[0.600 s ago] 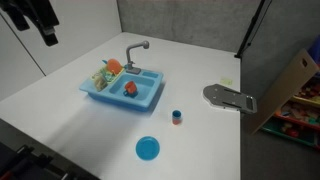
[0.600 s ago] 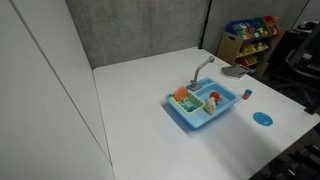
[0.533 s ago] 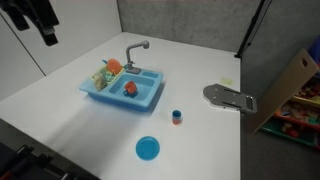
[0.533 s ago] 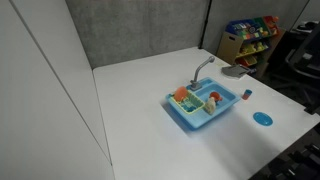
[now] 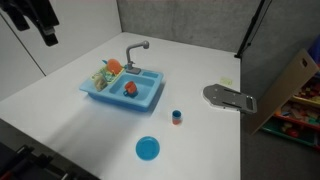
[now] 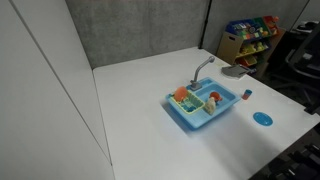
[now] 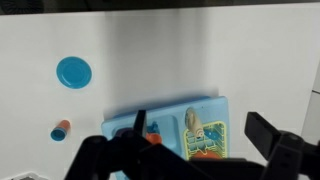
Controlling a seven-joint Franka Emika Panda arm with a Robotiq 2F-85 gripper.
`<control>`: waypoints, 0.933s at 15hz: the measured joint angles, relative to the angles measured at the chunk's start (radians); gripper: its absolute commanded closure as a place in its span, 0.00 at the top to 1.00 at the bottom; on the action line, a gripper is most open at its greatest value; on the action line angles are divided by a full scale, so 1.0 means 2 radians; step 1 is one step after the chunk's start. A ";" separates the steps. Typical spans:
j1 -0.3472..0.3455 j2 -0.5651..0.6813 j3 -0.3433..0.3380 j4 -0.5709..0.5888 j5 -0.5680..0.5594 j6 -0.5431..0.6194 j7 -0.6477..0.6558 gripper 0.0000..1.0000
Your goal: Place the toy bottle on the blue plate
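Observation:
The toy bottle (image 7: pixel 192 122) is a pale cream lump lying in the rack side of the light-blue toy sink (image 7: pixel 125 128); it also shows in an exterior view (image 5: pixel 102 76). The blue plate (image 7: pixel 73 71) lies flat on the white table, apart from the sink, and shows in both exterior views (image 5: pixel 148 149) (image 6: pixel 263 118). My gripper (image 7: pixel 185 160) is open and empty, high above the sink, with its dark fingers spread wide at the bottom of the wrist view. In an exterior view it hangs at the top left (image 5: pixel 45 35).
A short blue-and-red cylinder (image 5: pixel 177 118) stands between the sink and the plate. An orange-red object (image 5: pixel 129 89) lies in the sink basin by the grey faucet (image 5: pixel 135 50). A grey flat object (image 5: pixel 230 97) lies near the table's edge. A toy shelf (image 6: pixel 250 35) stands beyond.

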State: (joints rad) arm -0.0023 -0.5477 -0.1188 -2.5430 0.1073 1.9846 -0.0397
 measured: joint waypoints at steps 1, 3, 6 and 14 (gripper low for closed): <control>0.000 0.000 0.000 0.000 0.000 0.000 0.000 1.00; 0.000 0.000 0.000 0.000 0.000 0.000 0.000 1.00; -0.001 0.001 0.002 0.000 0.000 0.000 0.000 1.00; 0.000 0.043 0.025 0.036 0.000 0.006 0.007 1.00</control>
State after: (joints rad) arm -0.0033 -0.4619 -0.0695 -2.4718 0.1073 1.9963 -0.0248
